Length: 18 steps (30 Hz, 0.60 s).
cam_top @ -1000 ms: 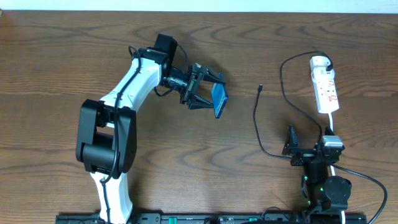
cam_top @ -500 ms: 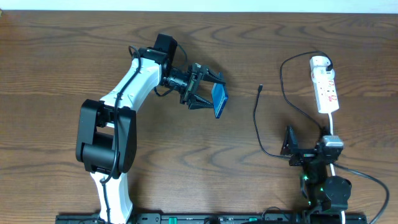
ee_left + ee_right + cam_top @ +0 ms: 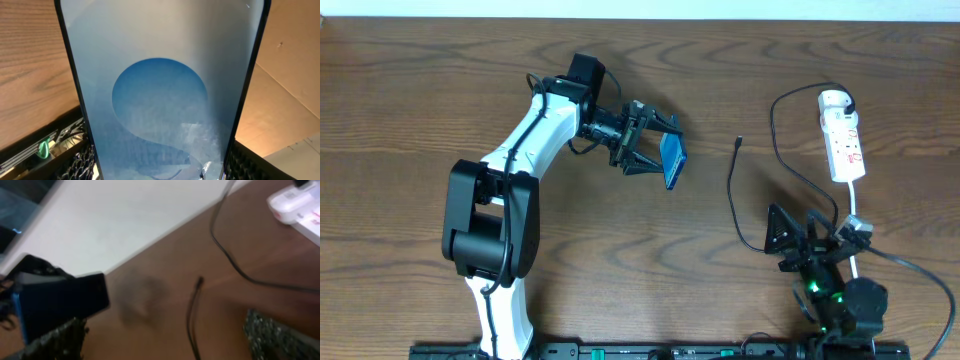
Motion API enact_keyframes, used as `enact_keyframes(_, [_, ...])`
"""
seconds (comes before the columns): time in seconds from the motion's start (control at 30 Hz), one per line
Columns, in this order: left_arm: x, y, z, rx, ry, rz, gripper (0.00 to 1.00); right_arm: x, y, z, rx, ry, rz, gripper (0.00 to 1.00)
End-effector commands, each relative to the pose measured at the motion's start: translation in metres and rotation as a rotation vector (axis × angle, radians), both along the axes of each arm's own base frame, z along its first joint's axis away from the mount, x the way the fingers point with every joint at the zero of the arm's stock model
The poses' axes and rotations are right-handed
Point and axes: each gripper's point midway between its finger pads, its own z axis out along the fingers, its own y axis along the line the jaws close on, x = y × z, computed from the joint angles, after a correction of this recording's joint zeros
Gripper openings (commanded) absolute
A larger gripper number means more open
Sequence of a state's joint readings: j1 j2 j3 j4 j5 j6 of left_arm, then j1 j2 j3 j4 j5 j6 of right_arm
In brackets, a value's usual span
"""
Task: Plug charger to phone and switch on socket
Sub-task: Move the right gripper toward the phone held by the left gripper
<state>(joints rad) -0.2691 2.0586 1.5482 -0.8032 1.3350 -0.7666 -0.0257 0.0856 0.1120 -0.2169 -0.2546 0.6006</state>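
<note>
My left gripper (image 3: 663,150) is shut on the phone (image 3: 673,161) and holds it on edge above the table's middle. In the left wrist view the blue screen (image 3: 160,85) fills the frame between the fingers (image 3: 75,162). The charger, a thin black cable (image 3: 731,195), lies on the table with its connector tip (image 3: 738,142) free, right of the phone. The white socket (image 3: 842,135) lies at the far right. My right gripper (image 3: 793,238) is open and empty near the front right, beside the cable. The blurred right wrist view shows the cable (image 3: 192,312), the phone (image 3: 60,305) and the socket (image 3: 295,205).
The cable loops from the socket's far end (image 3: 790,95) down past my right gripper. The socket's white cord (image 3: 855,205) runs toward the right arm's base. A black cable (image 3: 910,280) trails off right. Bare wood (image 3: 400,100) lies left of the left arm.
My right gripper has turned and shifted left toward the charger cable. The left arm and the phone have not moved.
</note>
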Motion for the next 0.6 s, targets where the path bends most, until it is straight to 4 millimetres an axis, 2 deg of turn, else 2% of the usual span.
enact_keyframes(0.0, [-0.001,-0.001,0.020,-0.043,-0.035,-0.005,0.68,-0.002,-0.002,0.047,-0.144,-0.018,0.011,0.99])
enact_keyframes(0.03, [-0.001,-0.001,0.020,-0.044,-0.039,-0.006,0.68,0.000,-0.002,0.066,-0.157,0.042,0.019,0.99])
enact_keyframes(0.17, [0.001,-0.001,0.021,-0.048,-0.054,-0.006,0.68,0.011,-0.002,0.100,-0.152,0.134,0.030,0.99])
enact_keyframes(0.2, [0.001,-0.001,0.021,-0.049,-0.056,-0.006,0.69,0.016,0.003,0.115,-0.124,0.166,0.053,0.99])
enact_keyframes(0.33, [0.001,-0.001,0.021,-0.049,-0.056,-0.006,0.69,0.021,0.050,0.158,0.034,0.122,0.320,0.99])
enact_keyframes(0.43, [0.001,-0.001,0.021,-0.049,-0.056,-0.006,0.69,0.022,0.052,0.156,0.041,0.134,0.335,0.99])
enact_keyframes(0.47, [0.001,-0.001,0.021,-0.049,-0.056,-0.006,0.68,0.031,0.046,0.161,0.024,0.103,0.296,0.99])
enact_keyframes(0.57, [0.001,-0.001,0.021,-0.049,-0.056,-0.006,0.69,0.046,0.039,0.164,0.009,0.083,0.249,0.88])
